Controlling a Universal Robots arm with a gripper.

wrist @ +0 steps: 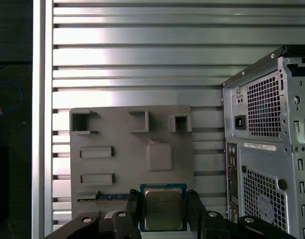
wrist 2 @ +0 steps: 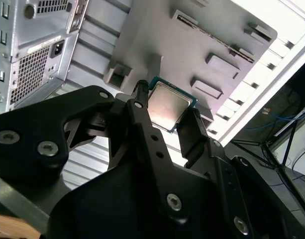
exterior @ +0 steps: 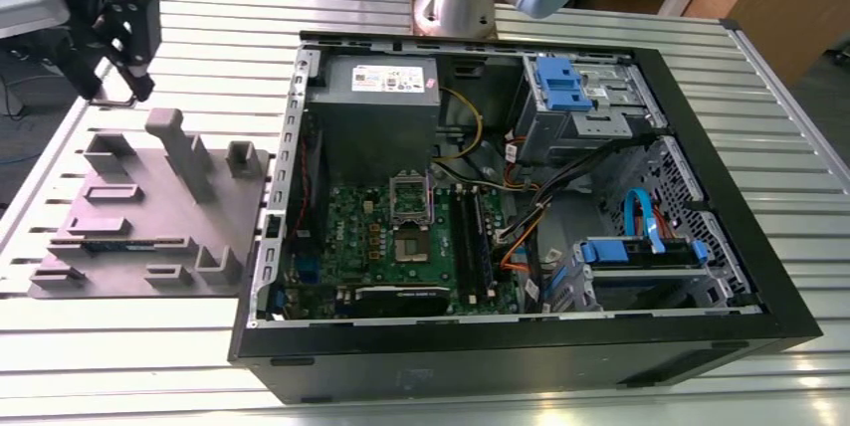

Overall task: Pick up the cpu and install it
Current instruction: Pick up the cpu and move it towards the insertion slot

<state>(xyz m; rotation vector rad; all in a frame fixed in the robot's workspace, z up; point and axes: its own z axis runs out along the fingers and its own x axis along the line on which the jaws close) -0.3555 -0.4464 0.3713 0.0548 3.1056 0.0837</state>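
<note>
The cpu point(wrist: 163, 206) is a small square chip with a silver-grey top and a green rim. It sits between the two black fingers point(wrist: 134, 210) of my gripper point(wrist: 163, 215), which is shut on it. In the second wrist view the cpu point(wrist 2: 169, 105) is held clear of the grey fixture plate point(wrist 2: 202, 40) by the gripper point(wrist 2: 167, 115). In the exterior view the gripper point(exterior: 117, 86) hangs over the table at the far left, behind the fixture plate point(exterior: 146, 217). The green motherboard point(exterior: 385, 242) with its socket point(exterior: 409, 245) lies inside the open computer case point(exterior: 691, 277).
The fixture plate point(wrist: 117, 134) carries several raised blocks and slots, plus a square recess point(wrist: 158, 155). The case's rear panel point(wrist: 266, 144) stands next to the plate. Inside the case are a grey power-supply box point(exterior: 378, 83), blue drive brackets point(exterior: 558, 83) and loose cables point(exterior: 531, 217).
</note>
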